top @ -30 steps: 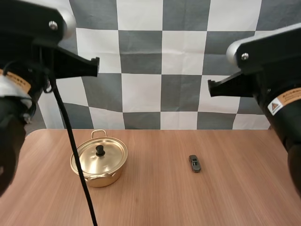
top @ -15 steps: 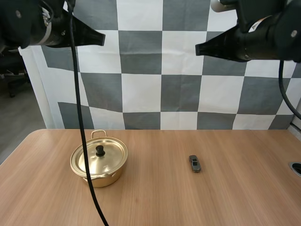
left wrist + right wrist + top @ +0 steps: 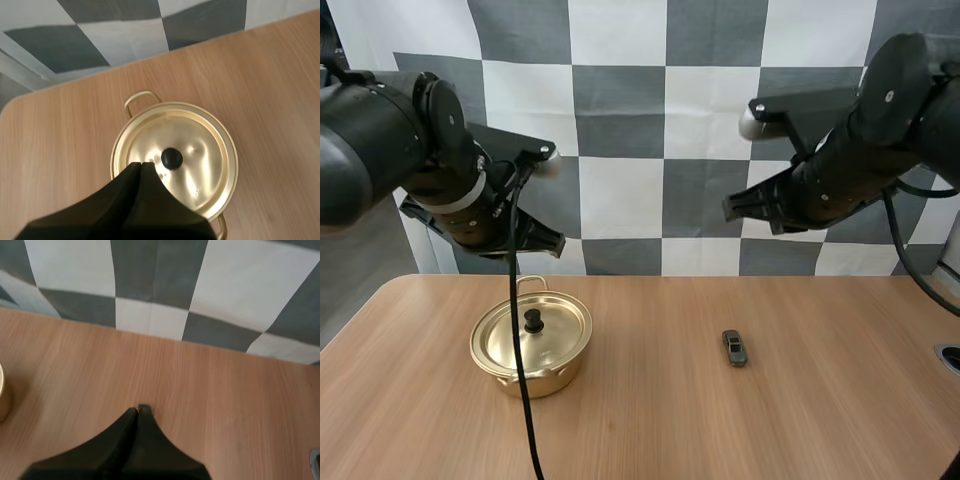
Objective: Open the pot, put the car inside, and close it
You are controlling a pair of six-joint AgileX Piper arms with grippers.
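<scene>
- The surface [image 3: 640, 430] carries the two task things well apart, which we judge leaves each arm its own work: the pot to our left, the car to our right.
- The pot [image 3: 535, 380] stands upright, one loop handle turned toward the backdrop.
- Its lid [image 3: 558, 330] sits flat on the rim with the black knob [image 3: 533, 320] upright in the middle, so nothing is open yet and the first step is not done.
- Our left end effector [image 3: 141, 165] hangs high above the pot, its fingers pressed together as one dark wedge that holds nothing. The wedge tip lines up close beside the knob, probably because the lid comes first. The fingers must part before they can take the knob.
- Our right end effector [image 3: 137, 410] is likewise pressed together and empty, raised with its tip lined up on the car.
- The car [image 3: 734, 347] lies on its wheels, untouched, clear of both arms.
</scene>
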